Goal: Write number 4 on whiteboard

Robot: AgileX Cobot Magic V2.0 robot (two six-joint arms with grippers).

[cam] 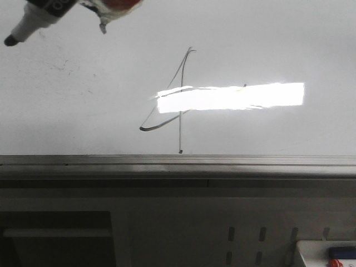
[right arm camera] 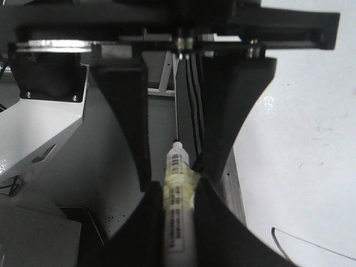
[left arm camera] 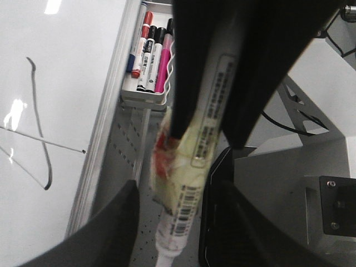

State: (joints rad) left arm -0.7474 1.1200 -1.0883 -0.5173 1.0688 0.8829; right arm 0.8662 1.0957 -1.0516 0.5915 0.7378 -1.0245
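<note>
Number 4 (cam: 179, 105): drawn mid-whiteboard (cam: 67, 100), its stem ending near the front rim.
Left tool (left arm camera: 189, 183): clamped on a taped marker (left arm camera: 197, 139).
Right tool (right arm camera: 175, 194): clamped on the same taped marker (right arm camera: 177, 189).
Risk: a low retreat could smear wet ink.

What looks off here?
The number 4 on the whiteboard is lopsided: its crossbar slants instead of running level. The marker in the left pincer is wrapped in crumpled yellowish tape.

Glossy whiteboard (cam: 83, 100) with grey rim, number 4 (cam: 179, 105) drawn on it
</note>
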